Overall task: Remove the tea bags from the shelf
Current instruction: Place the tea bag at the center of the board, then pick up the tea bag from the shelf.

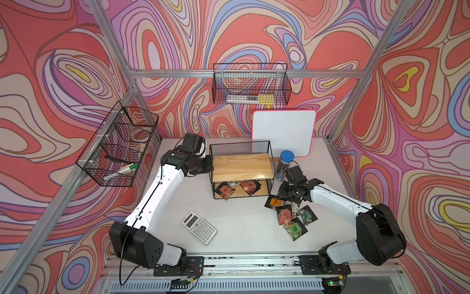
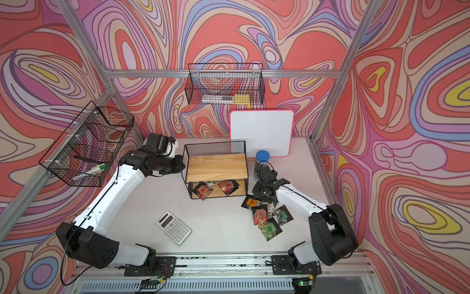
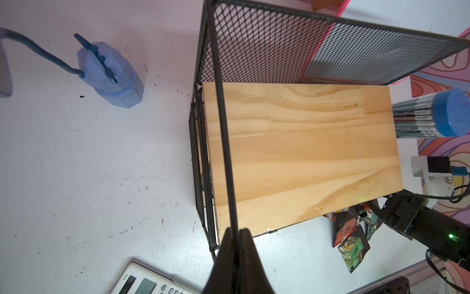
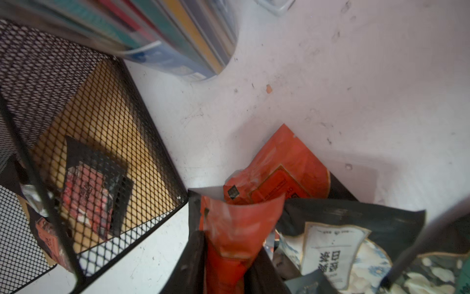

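A red sachet [image 4: 229, 241] sits between the right gripper's [image 4: 229, 267] narrowly parted jaws above the pile [image 1: 290, 216] beside the shelf [image 1: 241, 168], whose lower board keeps several tea bags [image 1: 250, 187]

calculator [image 1: 199, 227]: white, lying flat and askew on the counter's near-middle, keys and display up; its corner also shows in the left wrist view.
whiteboard [image 1: 283, 133]: blank, pink-edged, propped upright against the back wall.
pencil tube [image 1: 284, 165]: clear cylinder with a blue cap, standing upright just before the whiteboard; pencils packed inside.
back wire basket [image 1: 250, 84]: black, hung on the rear rail; holds a pale marker-like stick and something yellow.
side wire basket [image 1: 118, 145]: black, divided into compartments, hung on the left-hand rail; a green-capped marker lies in the nearest one.
counter [image 1: 244, 226]: white, scuffed and speckled.
walls [image 1: 63, 76]: swirled red, pink, lilac and yellow print.
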